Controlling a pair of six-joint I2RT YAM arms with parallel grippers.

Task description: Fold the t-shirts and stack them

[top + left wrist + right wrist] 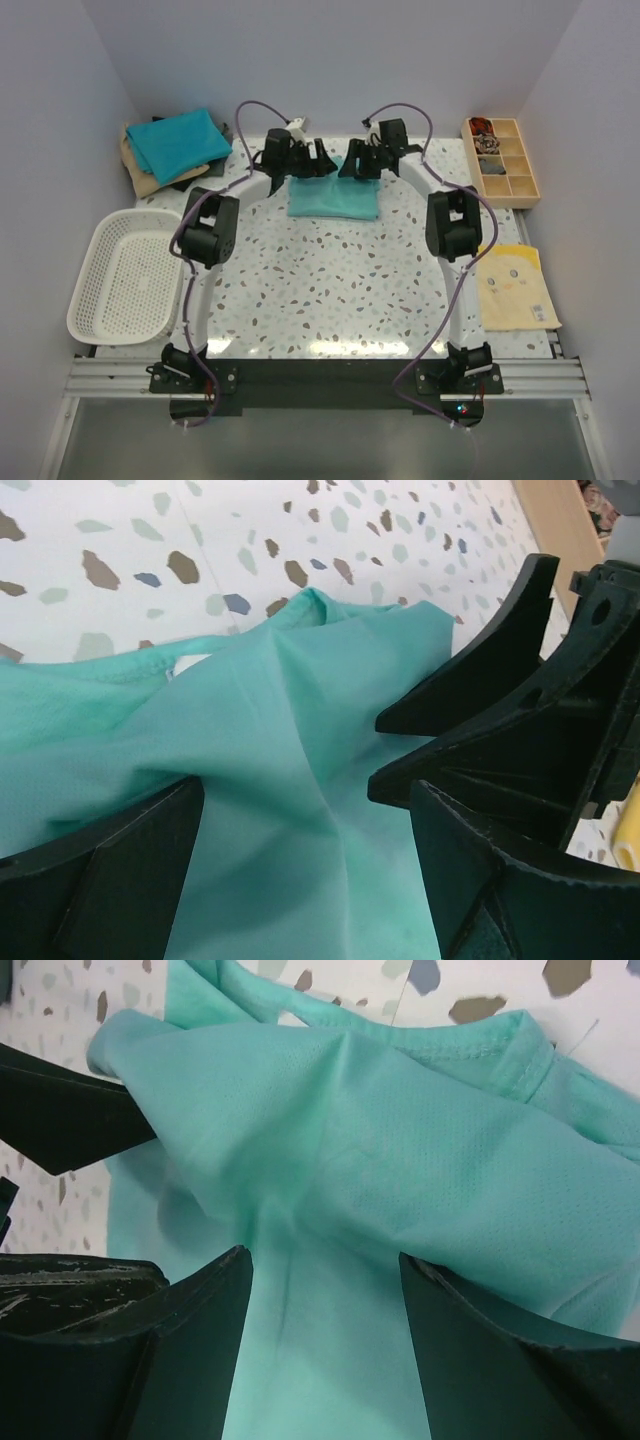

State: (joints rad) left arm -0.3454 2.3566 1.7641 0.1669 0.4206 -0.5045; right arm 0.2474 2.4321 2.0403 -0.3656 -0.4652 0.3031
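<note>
L gripper [300, 880] & R gripper [325, 1350]: jaws spread on both, straddling green shirt [333, 200], nothing pinched. It lies far-mid on table [330, 290], part folded. Thin, soft, light, limp cloth; prob slides & wrinkles, so take a hemmed edge/corner, all layers. Count: 1 green shirt; far-left pile of 3: teal shirt [180, 140] on top, tan shirt [138, 175], dark shirt [190, 183]; 1 basket [85, 300].

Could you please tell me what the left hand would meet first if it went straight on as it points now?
The sea-green t-shirt: it lies directly ahead of the open left hand, seemingly very close, though depth is hard to judge.
</note>
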